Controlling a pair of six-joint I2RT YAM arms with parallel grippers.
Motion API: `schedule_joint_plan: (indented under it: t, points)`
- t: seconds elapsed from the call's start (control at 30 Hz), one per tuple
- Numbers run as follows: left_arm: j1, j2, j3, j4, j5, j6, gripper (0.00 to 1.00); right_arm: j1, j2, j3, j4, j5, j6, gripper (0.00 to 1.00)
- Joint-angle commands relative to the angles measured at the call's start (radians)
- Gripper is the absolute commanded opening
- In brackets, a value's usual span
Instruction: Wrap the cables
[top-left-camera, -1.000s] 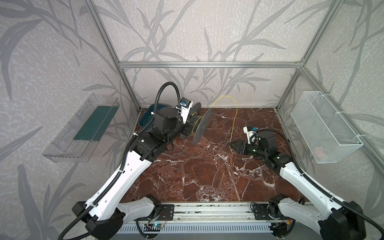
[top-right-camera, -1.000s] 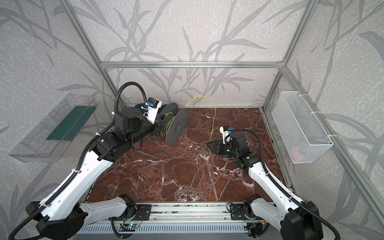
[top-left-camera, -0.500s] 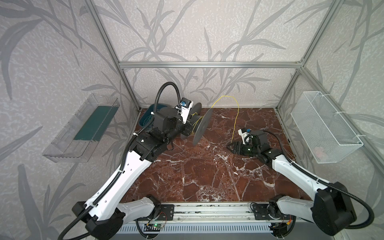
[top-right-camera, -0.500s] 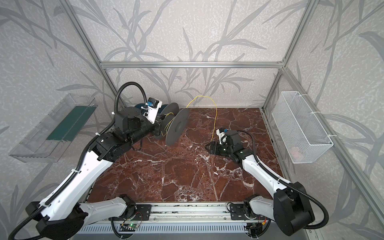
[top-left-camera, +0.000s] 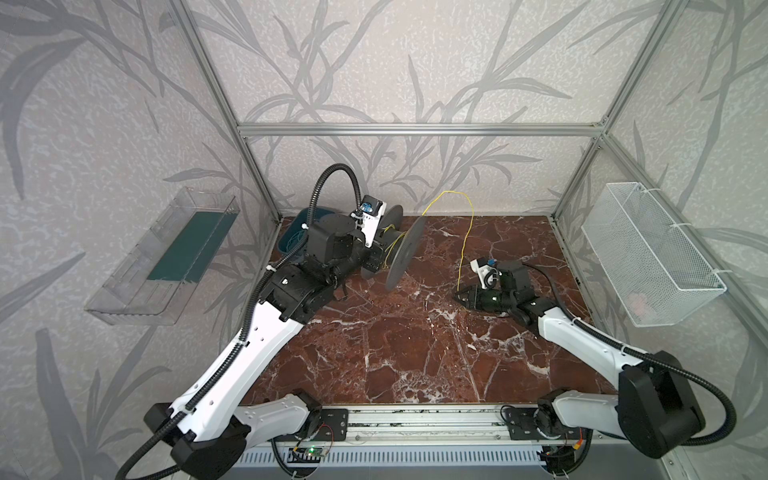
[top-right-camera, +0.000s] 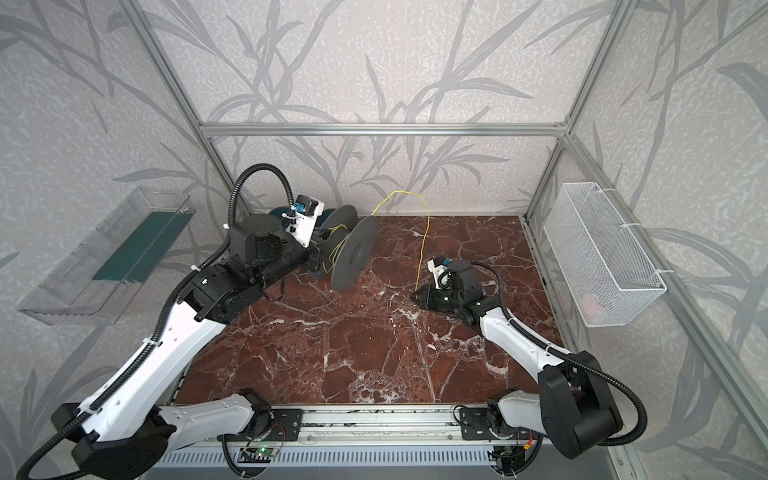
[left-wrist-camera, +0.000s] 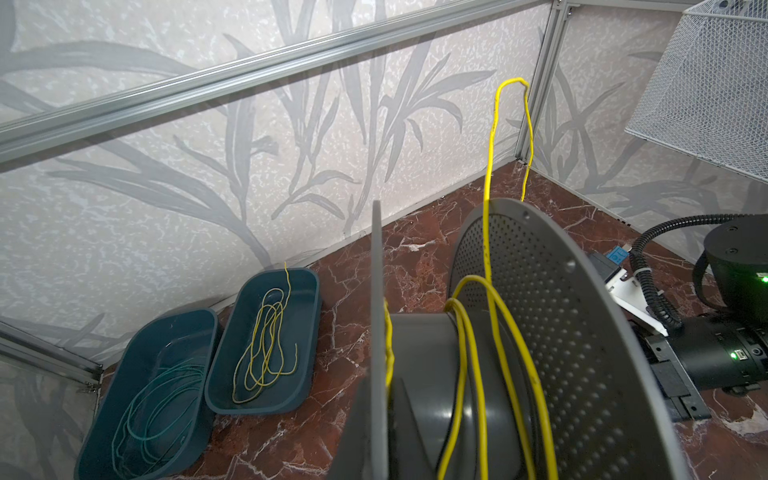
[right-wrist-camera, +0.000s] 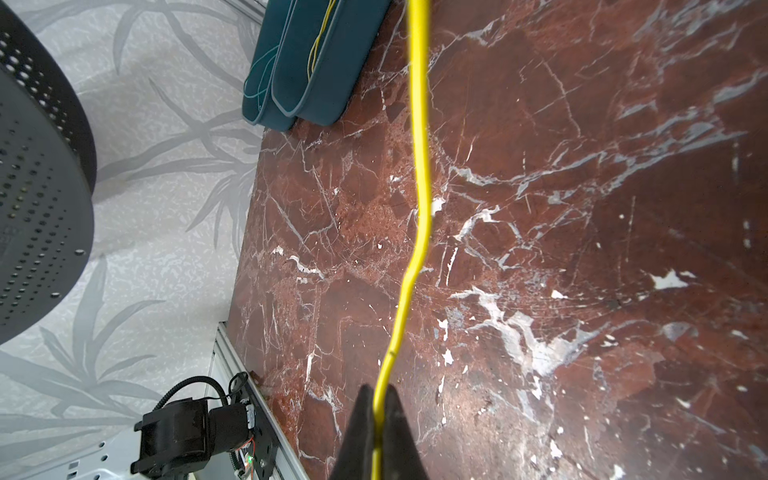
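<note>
Lower frame edge cut off spool (left-wrist-camera: 540, 332); top edge cut off cable (right-wrist-camera: 419, 166). Pink item (top-left-camera: 638, 301) in basket (top-left-camera: 623, 232) blurred, unidentified.

Both top views look steeply down from high above the front edge onto the marble tabletop (top-left-camera: 415, 353), far enough back to take in both arms and three walls. They are nearly equal, shifted slightly sideways. The left wrist camera sits very near the spool (left-wrist-camera: 561, 332), which fills its foreground, and faces the back wall and two trays (left-wrist-camera: 266, 332). The right wrist camera looks past the right gripper (right-wrist-camera: 377, 392) along the cable (right-wrist-camera: 419, 166), close over the tabletop. Both wrist views share the trays and spool; the top views show these left of centre.
</note>
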Motion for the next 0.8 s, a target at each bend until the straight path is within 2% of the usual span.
schedule_joint_plan:
  t: [0.0, 0.1, 0.23, 0.27, 0.33, 0.43, 0.53, 0.67, 0.77]
  points:
    - [0.005, -0.022, 0.046, 0.093, -0.021, -0.006, 0.0, -0.002, -0.033, -0.011, 0.011, -0.013, 0.005, 0.0]
    - [0.019, -0.02, 0.058, 0.096, -0.014, -0.028, 0.0, -0.002, -0.056, -0.011, -0.05, 0.044, -0.024, 0.0]
    - [0.063, -0.003, 0.139, 0.04, 0.067, -0.061, 0.0, -0.026, -0.046, -0.016, -0.111, 0.236, -0.097, 0.0]
    - [0.07, 0.0, 0.164, 0.021, 0.075, -0.062, 0.0, -0.049, -0.015, 0.006, -0.145, 0.269, -0.116, 0.0]
    - [0.081, -0.004, 0.204, -0.026, 0.102, -0.065, 0.0, -0.112, 0.062, 0.089, -0.231, 0.256, -0.172, 0.0]
    - [0.084, -0.042, 0.226, -0.066, 0.112, -0.088, 0.0, -0.136, 0.162, 0.192, -0.288, 0.358, -0.214, 0.0]
    - [0.094, -0.072, 0.253, -0.086, 0.116, -0.111, 0.0, -0.168, 0.288, 0.29, -0.335, 0.396, -0.254, 0.0]
    - [0.103, -0.044, 0.37, -0.108, 0.128, -0.141, 0.0, -0.138, 0.419, 0.331, -0.327, 0.391, -0.283, 0.0]
    - [0.12, 0.018, 0.475, -0.093, 0.112, -0.177, 0.0, -0.035, 0.455, 0.316, -0.317, 0.452, -0.293, 0.0]
